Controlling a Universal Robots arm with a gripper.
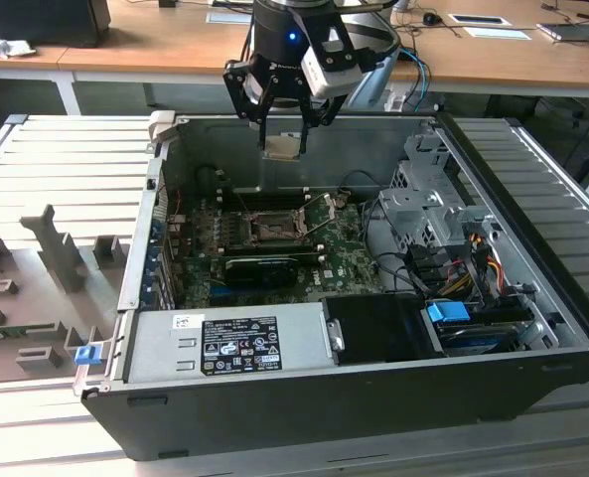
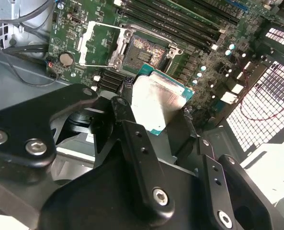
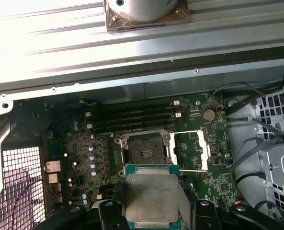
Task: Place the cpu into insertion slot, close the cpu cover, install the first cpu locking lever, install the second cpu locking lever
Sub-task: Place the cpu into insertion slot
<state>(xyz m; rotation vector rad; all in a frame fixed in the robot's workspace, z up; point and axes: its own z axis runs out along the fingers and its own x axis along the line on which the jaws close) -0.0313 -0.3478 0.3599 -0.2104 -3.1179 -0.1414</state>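
My gripper [image 1: 283, 142] hangs above the open computer case, shut on the cpu [image 1: 282, 148], a pale silver square chip on a green base. In both wrist views the cpu [image 2: 155, 98] [image 3: 150, 196] sits flat between the two black fingers [image 2: 132, 139], held above the motherboard [image 3: 74, 143]. The insertion slot [image 3: 144, 151] [image 2: 149, 50] [image 1: 272, 227] lies bare just beyond the chip. The cpu cover [image 3: 192, 149] [image 2: 99, 43] is swung open beside the slot. A thin locking lever [image 3: 192, 170] stands released near it.
Memory slots [image 3: 132, 117] run along the slot's far side. A grey power supply [image 1: 229, 343] fills the case's near edge. The drive cage [image 1: 423, 199] and cables [image 1: 453, 263] are on the exterior view's right. A grey moulded tray [image 1: 46, 268] lies to the left.
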